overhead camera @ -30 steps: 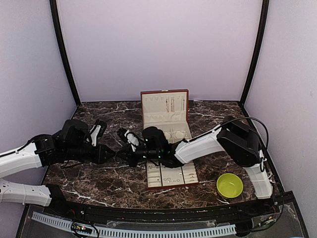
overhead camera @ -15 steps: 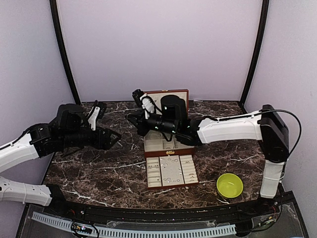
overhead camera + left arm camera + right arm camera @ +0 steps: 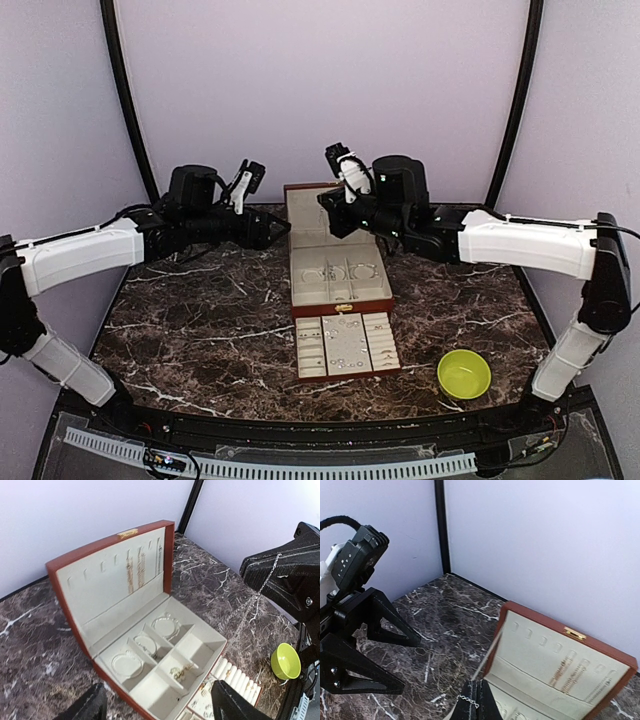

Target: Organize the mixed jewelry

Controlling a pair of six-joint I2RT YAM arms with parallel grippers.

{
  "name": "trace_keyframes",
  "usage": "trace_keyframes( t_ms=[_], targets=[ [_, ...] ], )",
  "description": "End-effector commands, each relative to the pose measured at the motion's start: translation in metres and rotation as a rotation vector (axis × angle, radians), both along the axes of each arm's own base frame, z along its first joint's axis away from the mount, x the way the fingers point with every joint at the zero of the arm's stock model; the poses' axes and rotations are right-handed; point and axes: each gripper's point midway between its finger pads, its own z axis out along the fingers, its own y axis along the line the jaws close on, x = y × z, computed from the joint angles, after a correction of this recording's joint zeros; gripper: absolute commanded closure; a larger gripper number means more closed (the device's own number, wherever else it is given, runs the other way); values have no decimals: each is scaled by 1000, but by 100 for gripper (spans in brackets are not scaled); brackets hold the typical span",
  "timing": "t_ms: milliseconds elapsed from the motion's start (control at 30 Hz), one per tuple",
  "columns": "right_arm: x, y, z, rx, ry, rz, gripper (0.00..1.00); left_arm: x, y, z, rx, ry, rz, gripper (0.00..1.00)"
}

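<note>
We judge the sorting partly done: silvery pieces (image 3: 165, 626) already lie in the box (image 3: 167, 555) and tray (image 3: 386, 352), while the thin chain (image 3: 260, 591) dangles beside the open lid, pinched in the right gripper (image 3: 278, 556), whose jaws are closed on it. It is not yet placed. The left gripper (image 3: 409, 665) hovers with jaws apart, and only its wrist view shows the chain's hanging length, which we cannot make out from overhead.

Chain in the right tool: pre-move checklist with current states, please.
1. Grip: right tool shut on chain, which dangles from it: ok.
2. Left tool open, apart from the chain: ok.
3. Lid upright, several hooks bare: ok.
4. Chain's lower end clear of the box: cannot tell.
5. Bowl away from both tools, at the table's near right: ok.
</note>
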Motion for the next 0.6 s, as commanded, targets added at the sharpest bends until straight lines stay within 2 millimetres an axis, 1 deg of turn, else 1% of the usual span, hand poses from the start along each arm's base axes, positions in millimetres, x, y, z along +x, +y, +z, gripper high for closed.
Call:
trace_keyframes(
  t_ms=[0,33,67,100,133,167,233,267,300,333,367,400,433,467,533,567],
  targets=[
    [16,-51,2,-39,12,-148,100,22,-39,36,-93,-167,-131,26],
    [19,-61,2,-42,16,-171,100,30,-46,28,-88,-168,-145,28],
    [22,-70,1,-44,22,-190,100,32,-54,36,-91,-201,-177,29],
    [27,-82,1,-43,26,-214,100,39,-61,26,-81,-201,-195,31],
    [29,-92,-2,-41,32,-230,100,39,-69,33,-74,-252,-238,32],
    [31,-101,-1,-35,33,-244,100,42,-78,30,-69,-276,-273,33],
    [36,-118,-6,-24,50,-268,100,45,-90,26,-38,-363,-326,33],
    [38,-125,-11,-19,61,-276,100,45,-95,29,-23,-438,-349,33],
    [40,-132,-15,-7,75,-283,100,47,-99,22,-10,-462,-362,33],
    [41,-137,-17,6,85,-285,100,50,-102,27,-2,-533,-368,33],
    [43,-142,-18,17,94,-285,100,55,-104,19,14,-550,-362,33],
    [43,-146,-20,30,100,-282,100,58,-105,23,22,-610,-359,33],
    [43,-148,-21,40,105,-274,100,65,-107,17,40,-626,-346,33],
    [44,-152,-22,47,109,-274,100,68,-108,20,55,-676,-346,32],
    [45,-156,-24,54,114,-274,100,77,-113,9,85,-708,-347,32],
    [46,-159,-26,55,118,-276,100,81,-115,13,87,-726,-342,32]
  ],
)
